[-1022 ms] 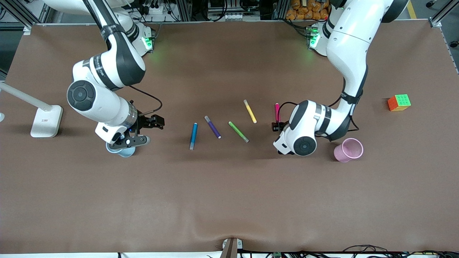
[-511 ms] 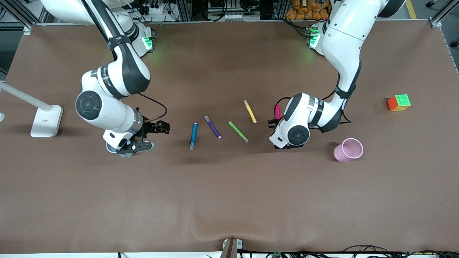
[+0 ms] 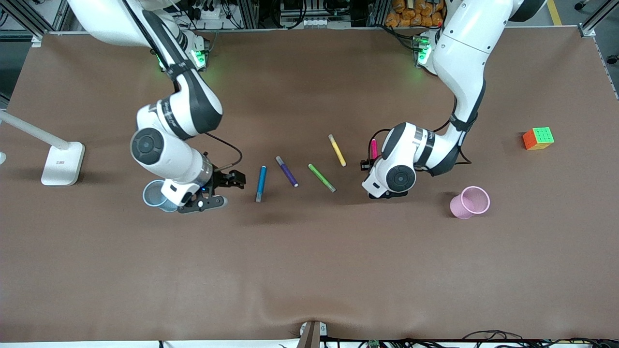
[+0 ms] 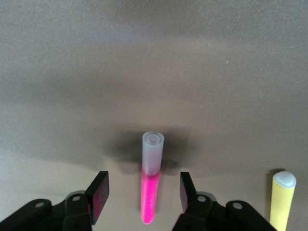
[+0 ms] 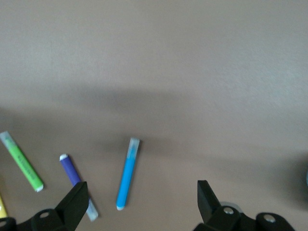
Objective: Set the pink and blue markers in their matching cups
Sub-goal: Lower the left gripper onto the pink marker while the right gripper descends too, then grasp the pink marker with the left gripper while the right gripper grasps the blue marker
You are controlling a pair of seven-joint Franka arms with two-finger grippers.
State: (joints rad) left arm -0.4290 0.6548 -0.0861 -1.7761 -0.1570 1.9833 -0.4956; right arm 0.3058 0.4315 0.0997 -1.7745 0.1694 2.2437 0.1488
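Observation:
The pink marker (image 3: 373, 149) lies on the table, its nearer end hidden under the left arm's wrist (image 3: 394, 178). In the left wrist view my left gripper (image 4: 144, 197) is open and low, one finger on each side of the pink marker (image 4: 149, 195), not touching it. The blue marker (image 3: 261, 183) lies nearer the right arm's end. My right gripper (image 3: 208, 197) is open and empty, over bare table between the blue cup (image 3: 154, 195) and the blue marker (image 5: 127, 175). The pink cup (image 3: 470, 202) stands upright toward the left arm's end.
A purple marker (image 3: 287, 171), a green marker (image 3: 321, 177) and a yellow marker (image 3: 337, 150) lie between the blue and pink ones. A colour cube (image 3: 538, 138) sits toward the left arm's end. A white lamp base (image 3: 62, 163) sits at the right arm's end.
My right gripper has moved off the blue cup toward the blue marker, uncovering the cup. My left gripper has shifted over the pink marker's nearer end. No marker has moved.

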